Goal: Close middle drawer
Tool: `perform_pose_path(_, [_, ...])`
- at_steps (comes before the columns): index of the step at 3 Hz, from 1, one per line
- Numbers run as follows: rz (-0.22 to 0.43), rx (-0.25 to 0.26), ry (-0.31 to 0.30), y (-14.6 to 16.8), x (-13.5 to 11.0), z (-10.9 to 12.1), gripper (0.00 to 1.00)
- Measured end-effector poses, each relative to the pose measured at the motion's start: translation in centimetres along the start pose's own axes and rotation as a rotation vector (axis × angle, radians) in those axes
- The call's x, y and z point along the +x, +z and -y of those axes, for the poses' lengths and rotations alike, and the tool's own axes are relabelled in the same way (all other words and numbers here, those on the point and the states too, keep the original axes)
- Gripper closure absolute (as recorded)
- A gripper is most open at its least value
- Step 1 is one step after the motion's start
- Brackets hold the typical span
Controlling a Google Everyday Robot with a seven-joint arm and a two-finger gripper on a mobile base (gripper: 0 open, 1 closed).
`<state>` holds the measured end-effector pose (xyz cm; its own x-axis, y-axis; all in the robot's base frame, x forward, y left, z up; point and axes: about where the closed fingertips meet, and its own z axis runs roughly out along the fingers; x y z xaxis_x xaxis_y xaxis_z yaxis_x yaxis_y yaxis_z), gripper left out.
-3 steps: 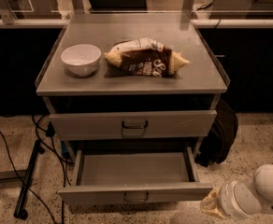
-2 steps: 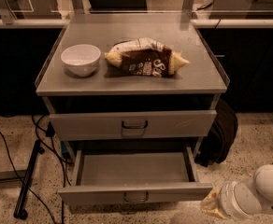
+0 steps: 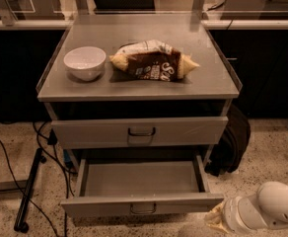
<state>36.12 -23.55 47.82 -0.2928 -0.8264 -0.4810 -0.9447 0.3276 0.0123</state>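
The gripper (image 3: 216, 219) is hovering low at the bottom right of the view, at the tip of a white arm (image 3: 276, 209) that is reaching in from the right; whether it is spread or closed, I cannot tell. Just to its left, the middle drawer (image 3: 97, 205) is standing pulled well out, with the right end of its low front panel lying near the gripper, though I cannot tell whether the two are touching. The small loop handle (image 3: 144, 209) is sitting farther left of the gripper, centred on that panel, and the plain grey tray is showing just beyond it. Above and behind the gripper, to its left, the upper drawer (image 3: 183, 131) is sitting pushed in. A black bag (image 3: 231, 142) is leaning beside the cabinet, straight beyond the gripper. Farthest from the gripper, up on the cabinet top (image 3: 213, 85), a snack bag (image 3: 154, 60) is lying beside a white bowl (image 3: 85, 62), which is sitting farther to the left.
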Motion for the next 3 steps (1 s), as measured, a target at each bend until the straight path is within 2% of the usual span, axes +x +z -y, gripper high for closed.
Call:
perform_pose_path(1, [0.036, 0.005, -0.029, 3.1, 0.0, 0.7, 1.00])
perform_pose_path(3, [0.140, 0.080, -0.097, 8.6, -0.8, 2.0, 1.00])
